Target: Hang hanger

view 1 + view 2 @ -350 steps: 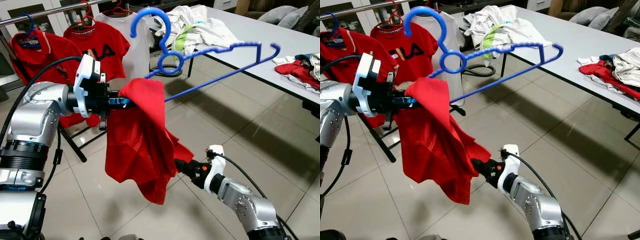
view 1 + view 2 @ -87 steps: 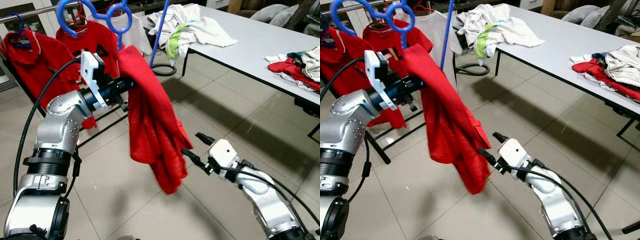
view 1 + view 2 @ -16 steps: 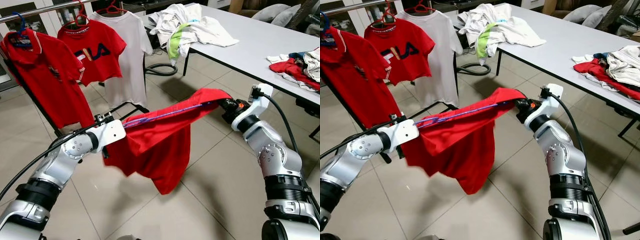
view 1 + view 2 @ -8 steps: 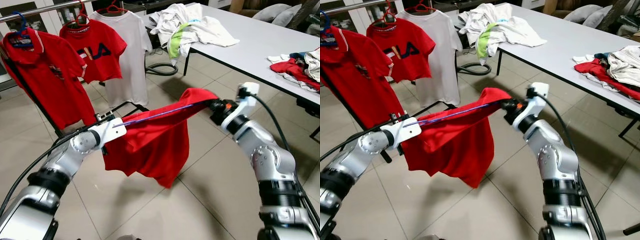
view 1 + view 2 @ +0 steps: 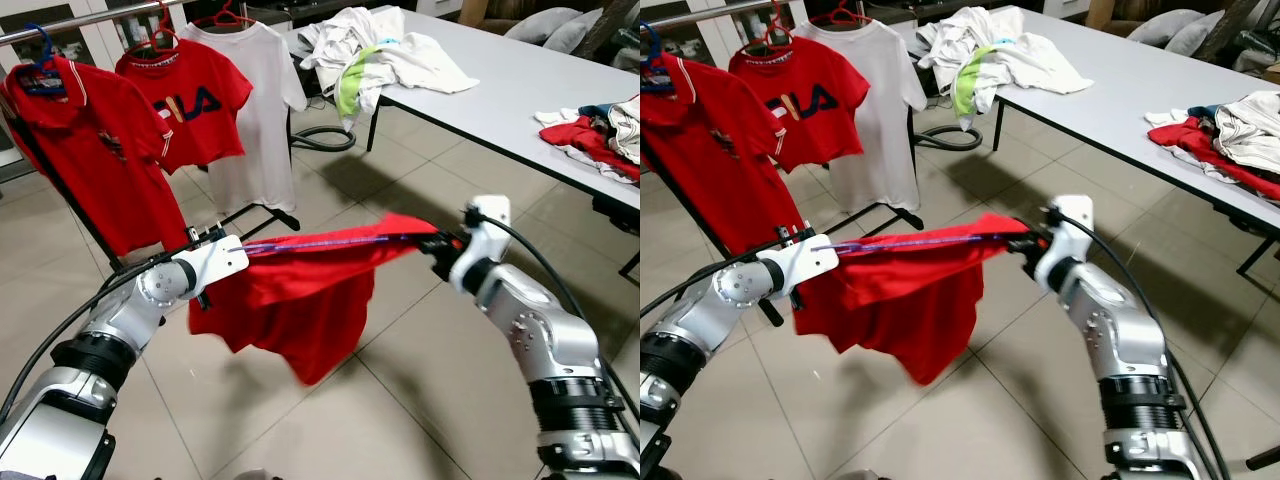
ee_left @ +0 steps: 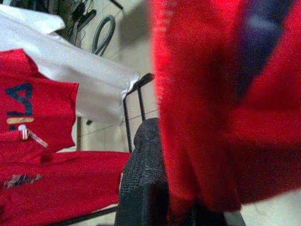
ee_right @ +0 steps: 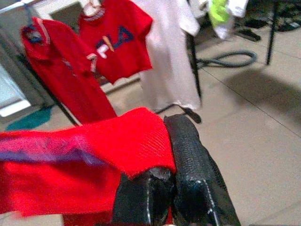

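Red cotton t-shirt on thin blue plastic hanger stretched betw. left gripper & right gripper, both clamped on it, above tile floor.

1. Floor is big glossy beige tiles with thin grout lines, some soft reflections and shadows on it.
2. Clothes rack on the left side: metal rail up top, black legs down on the tiles.
3. On that rack there's a red polo on a blue hanger, a red tee with a FILA logo and a white tee, both on red hangers.
4. Long pale grey bench with black legs runs along the right.
5. Heap of white and lime-green laundry at its far end, another pile of red and pale clothes at the right edge.
6. A grey hose is coiled on the floor under the bench.
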{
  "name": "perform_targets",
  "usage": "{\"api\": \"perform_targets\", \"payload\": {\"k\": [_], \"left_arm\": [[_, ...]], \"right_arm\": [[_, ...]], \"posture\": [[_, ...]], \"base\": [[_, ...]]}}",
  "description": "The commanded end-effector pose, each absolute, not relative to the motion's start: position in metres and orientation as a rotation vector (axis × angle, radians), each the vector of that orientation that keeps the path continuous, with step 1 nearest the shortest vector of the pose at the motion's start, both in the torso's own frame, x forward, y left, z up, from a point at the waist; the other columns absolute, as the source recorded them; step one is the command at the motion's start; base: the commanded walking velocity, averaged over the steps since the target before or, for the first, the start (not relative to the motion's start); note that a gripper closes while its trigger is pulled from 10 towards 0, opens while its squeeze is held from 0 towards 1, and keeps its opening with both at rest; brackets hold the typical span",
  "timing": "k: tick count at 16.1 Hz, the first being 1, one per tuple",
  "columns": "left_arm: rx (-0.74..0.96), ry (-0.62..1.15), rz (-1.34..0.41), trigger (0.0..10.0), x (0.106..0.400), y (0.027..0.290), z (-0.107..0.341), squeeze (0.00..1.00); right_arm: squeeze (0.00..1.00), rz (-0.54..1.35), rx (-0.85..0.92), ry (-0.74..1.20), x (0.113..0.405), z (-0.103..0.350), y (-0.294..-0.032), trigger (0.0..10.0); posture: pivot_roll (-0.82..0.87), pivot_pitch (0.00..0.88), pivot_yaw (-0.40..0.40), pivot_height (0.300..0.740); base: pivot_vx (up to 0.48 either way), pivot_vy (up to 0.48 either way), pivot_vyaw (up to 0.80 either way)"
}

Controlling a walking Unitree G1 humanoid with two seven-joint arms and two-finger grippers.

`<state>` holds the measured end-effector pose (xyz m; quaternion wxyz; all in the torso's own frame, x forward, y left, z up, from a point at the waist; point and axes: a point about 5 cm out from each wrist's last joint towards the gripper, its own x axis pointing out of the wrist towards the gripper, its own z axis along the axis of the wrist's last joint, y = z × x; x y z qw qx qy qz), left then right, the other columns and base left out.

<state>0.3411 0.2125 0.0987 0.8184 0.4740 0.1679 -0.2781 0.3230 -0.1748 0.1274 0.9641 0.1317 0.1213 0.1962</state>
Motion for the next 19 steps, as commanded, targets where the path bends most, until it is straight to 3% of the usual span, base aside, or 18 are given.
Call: {"api": "perform_targets", "payload": {"k": [1, 2, 5, 12, 15, 19], "left_arm": [[1.013, 0.368, -0.591, 0.0, 0.338, 0.221, 0.101, 0.00], [1.016, 0.377, -0.630, 0.0, 0.333, 0.222, 0.098, 0.00], [1.030, 0.411, -0.651, 0.0, 0.328, 0.228, 0.095, 0.00], [1.048, 0.587, -0.614, 0.0, 0.322, 0.242, 0.083, 0.00], [1.089, 0.687, -0.503, 0.0, 0.332, 0.258, 0.092, 0.00], [1.120, 0.806, -0.492, 0.0, 0.336, 0.266, 0.095, 0.00]], "right_arm": [[0.00, 0.332, 0.262, 0.212, 0.328, 0.133, -0.189, 0.0], [0.00, 0.274, 0.278, 0.224, 0.334, 0.128, -0.202, 0.0], [0.00, 0.259, 0.270, 0.231, 0.338, 0.125, -0.208, 0.0], [0.00, 0.349, 0.298, 0.168, 0.339, 0.139, -0.188, 0.0], [0.00, 0.407, 0.288, 0.148, 0.335, 0.147, -0.175, 0.0], [0.00, 0.447, 0.299, 0.139, 0.331, 0.151, -0.162, 0.0]], "posture": [[-0.03, 0.000, 0.052, 0.740], [-0.03, 0.000, 0.053, 0.740], [-0.01, 0.000, 0.053, 0.740], [-0.01, 0.000, 0.058, 0.740], [-0.01, 0.000, 0.060, 0.740], [-0.01, 0.000, 0.060, 0.740]], "base": [[0.000, 0.000, 0.00], [0.000, 0.000, 0.00], [0.000, 0.000, 0.00], [0.000, 0.000, 0.00], [0.000, 0.000, 0.00], [0.000, 0.000, 0.00]]}}
